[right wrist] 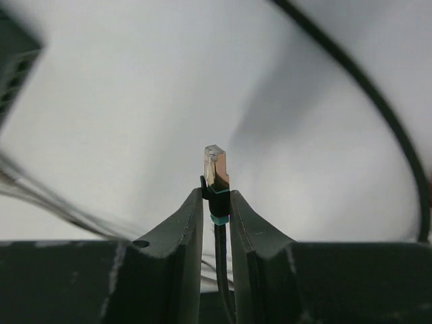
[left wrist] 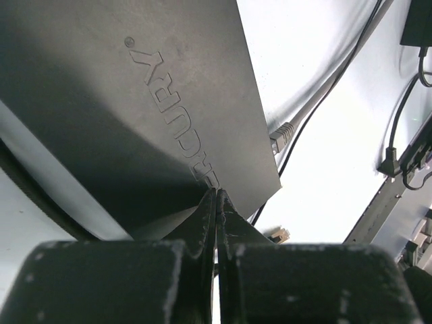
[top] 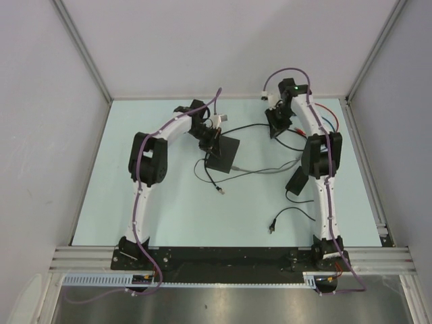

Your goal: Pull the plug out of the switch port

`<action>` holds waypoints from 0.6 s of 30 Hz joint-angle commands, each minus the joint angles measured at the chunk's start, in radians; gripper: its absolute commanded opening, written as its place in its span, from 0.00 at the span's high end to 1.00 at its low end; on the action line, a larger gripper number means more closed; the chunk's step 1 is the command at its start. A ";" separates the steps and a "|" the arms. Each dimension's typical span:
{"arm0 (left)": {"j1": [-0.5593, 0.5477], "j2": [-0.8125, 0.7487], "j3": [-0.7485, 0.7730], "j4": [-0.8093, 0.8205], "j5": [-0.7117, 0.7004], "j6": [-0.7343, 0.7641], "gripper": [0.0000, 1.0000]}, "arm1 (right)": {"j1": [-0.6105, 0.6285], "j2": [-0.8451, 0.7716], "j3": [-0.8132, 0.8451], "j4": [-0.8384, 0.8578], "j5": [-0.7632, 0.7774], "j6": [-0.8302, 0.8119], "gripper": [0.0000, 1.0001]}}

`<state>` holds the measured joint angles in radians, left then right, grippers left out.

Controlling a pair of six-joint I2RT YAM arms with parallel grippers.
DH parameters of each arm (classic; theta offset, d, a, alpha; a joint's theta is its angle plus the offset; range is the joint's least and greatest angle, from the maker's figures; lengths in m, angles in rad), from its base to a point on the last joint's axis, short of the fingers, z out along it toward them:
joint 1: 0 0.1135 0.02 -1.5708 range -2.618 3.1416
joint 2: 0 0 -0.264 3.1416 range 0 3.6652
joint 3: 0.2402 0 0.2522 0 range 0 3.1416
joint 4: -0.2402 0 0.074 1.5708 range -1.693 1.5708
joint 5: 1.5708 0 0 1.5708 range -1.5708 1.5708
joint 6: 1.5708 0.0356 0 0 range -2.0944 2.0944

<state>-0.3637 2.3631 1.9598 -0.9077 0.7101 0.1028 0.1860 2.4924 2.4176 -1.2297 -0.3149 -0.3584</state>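
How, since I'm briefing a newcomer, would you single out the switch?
On the pale table, find the left gripper. The switch lies just under it: a flat black slab with embossed lettering, larger than the adapter brick near the right arm.

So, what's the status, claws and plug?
Left claw shut, tips on switch. Right claw shut on plug, clear of the switch. Grey cable sits at switch edge, not in the way.

Cables crisscross the table between switch and adapter.
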 commanded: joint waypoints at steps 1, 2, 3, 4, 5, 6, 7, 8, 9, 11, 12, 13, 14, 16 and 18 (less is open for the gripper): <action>0.023 0.005 0.074 0.001 -0.002 0.015 1.00 | -0.068 -0.024 0.055 0.052 0.163 0.035 1.00; 0.026 -0.005 0.083 0.003 0.017 0.015 1.00 | -0.074 -0.024 0.054 0.055 0.168 0.035 1.00; 0.035 -0.028 0.093 0.006 0.009 0.012 0.93 | -0.079 -0.026 0.052 0.053 0.171 0.035 1.00; 0.039 -0.048 0.103 0.010 -0.009 0.008 0.89 | -0.085 -0.027 0.048 0.053 0.168 0.032 1.00; 0.043 -0.065 0.102 0.016 -0.030 0.005 0.83 | -0.085 -0.029 0.035 0.050 0.163 0.030 1.00; 0.054 -0.085 0.099 0.027 -0.082 0.002 0.73 | -0.083 -0.032 0.031 0.045 0.157 0.029 1.00; 0.058 -0.126 0.079 0.035 -0.121 -0.002 0.69 | -0.080 -0.033 0.026 0.042 0.134 0.027 1.00; 0.063 -0.143 0.068 0.041 -0.180 -0.005 0.67 | -0.076 -0.033 0.018 0.035 0.120 0.021 1.00; 0.075 -0.159 0.059 0.052 -0.266 -0.006 0.66 | -0.069 -0.036 0.015 0.033 0.109 0.018 1.00; 0.092 -0.156 0.053 0.052 -0.313 -0.002 0.67 | -0.050 -0.038 0.014 0.030 0.103 0.015 1.00; 0.103 -0.147 0.065 0.043 -0.340 0.006 0.67 | -0.043 -0.036 0.014 0.030 0.102 0.015 1.00; 0.106 -0.116 0.071 0.035 -0.350 0.011 0.67 | -0.036 -0.033 0.015 0.032 0.100 0.015 1.00; 0.108 -0.102 0.076 0.021 -0.353 0.014 0.66 | -0.023 -0.032 0.015 0.032 0.099 0.015 1.00; 0.105 -0.084 0.070 0.021 -0.328 0.020 0.65 | -0.011 -0.029 0.015 0.030 0.100 0.015 1.00; 0.097 -0.074 0.047 0.036 -0.314 0.011 0.63 | 0.001 -0.029 0.017 0.030 0.100 0.015 1.00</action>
<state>-0.2550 2.2780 2.0167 -0.8776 0.4198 0.1078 0.1631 2.4924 2.4237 -1.1965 -0.2085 -0.3347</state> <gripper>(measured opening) 0.357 0.235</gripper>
